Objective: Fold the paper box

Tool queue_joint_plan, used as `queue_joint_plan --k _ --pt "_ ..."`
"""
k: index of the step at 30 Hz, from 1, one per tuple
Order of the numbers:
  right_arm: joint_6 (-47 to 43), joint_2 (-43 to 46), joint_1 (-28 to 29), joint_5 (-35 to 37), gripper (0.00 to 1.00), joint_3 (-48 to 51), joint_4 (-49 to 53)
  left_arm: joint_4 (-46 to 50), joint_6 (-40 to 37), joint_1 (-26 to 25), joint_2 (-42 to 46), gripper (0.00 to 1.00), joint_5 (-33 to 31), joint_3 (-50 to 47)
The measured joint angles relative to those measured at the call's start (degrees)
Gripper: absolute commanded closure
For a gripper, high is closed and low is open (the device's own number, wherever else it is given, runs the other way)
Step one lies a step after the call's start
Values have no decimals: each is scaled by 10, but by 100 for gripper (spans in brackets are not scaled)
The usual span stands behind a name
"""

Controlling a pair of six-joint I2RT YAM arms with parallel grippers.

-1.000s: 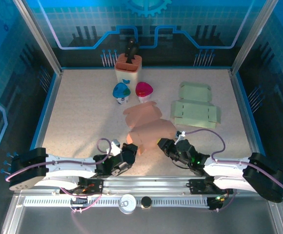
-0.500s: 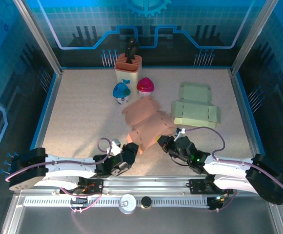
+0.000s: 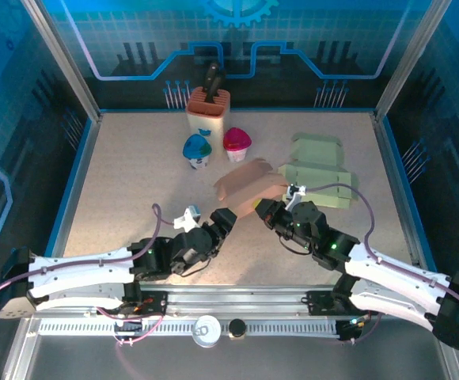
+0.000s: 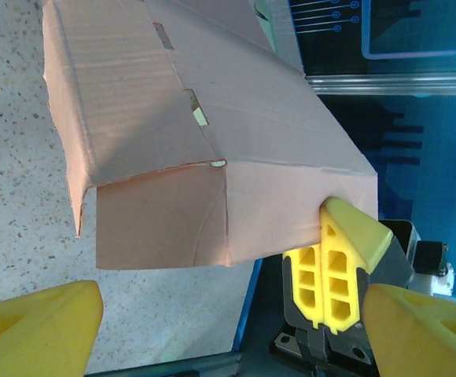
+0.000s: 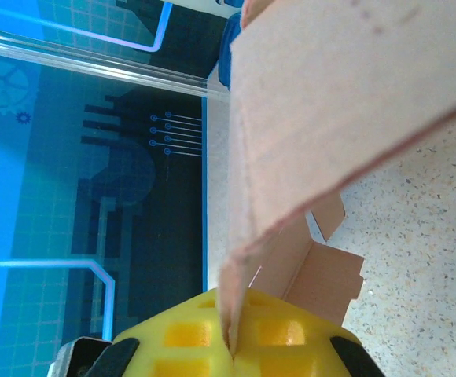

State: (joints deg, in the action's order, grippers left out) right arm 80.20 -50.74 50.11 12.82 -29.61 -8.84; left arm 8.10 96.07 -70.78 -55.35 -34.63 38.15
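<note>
Letting go, your left claw (image 3: 216, 225) now gapes empty beside the box (image 3: 245, 180), which your right claw (image 3: 263, 212), pinched shut on its edge, has raised tilted near the green sheet (image 3: 318, 180), so refolding needs regrasping.

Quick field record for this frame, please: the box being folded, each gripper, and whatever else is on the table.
box: pink paper box, partly folded, held at a tilt
right gripper: shut on the pink paper box's edge
left gripper: open, beside the box, holding nothing
other: green paper box lying flat; orange holder and two small cups at the back
fold: not finished
</note>
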Motion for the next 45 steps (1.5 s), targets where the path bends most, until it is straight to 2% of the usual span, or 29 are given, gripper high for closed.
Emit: queue_joint_plan --k 7,14,22,24,27,32,38,42,45 --pt "-28 0 0 1 100 -62 78 120 -56 0 31 15 -13 43" --pt "-33 0 0 9 100 -163 178 194 -160 0 50 18 -50 158" --pt "26 -3 18 47 100 -296 355 264 -231 30 67 26 -64 184" --pt "49 -20 19 59 100 -332 394 277 -249 50 75 30 -56 187" --pt "71 -51 0 50 100 -347 396 284 -280 97 71 31 -19 201" --pt "108 -131 -50 10 100 -343 377 287 -331 216 25 32 97 212" --pt "142 -187 -78 -31 100 -304 300 285 -385 325 5 36 183 151" --pt "153 -219 -87 -59 100 -272 214 264 -425 378 3 37 222 113" --pt "158 -245 -93 -79 100 -239 138 245 -459 398 -5 39 236 93"
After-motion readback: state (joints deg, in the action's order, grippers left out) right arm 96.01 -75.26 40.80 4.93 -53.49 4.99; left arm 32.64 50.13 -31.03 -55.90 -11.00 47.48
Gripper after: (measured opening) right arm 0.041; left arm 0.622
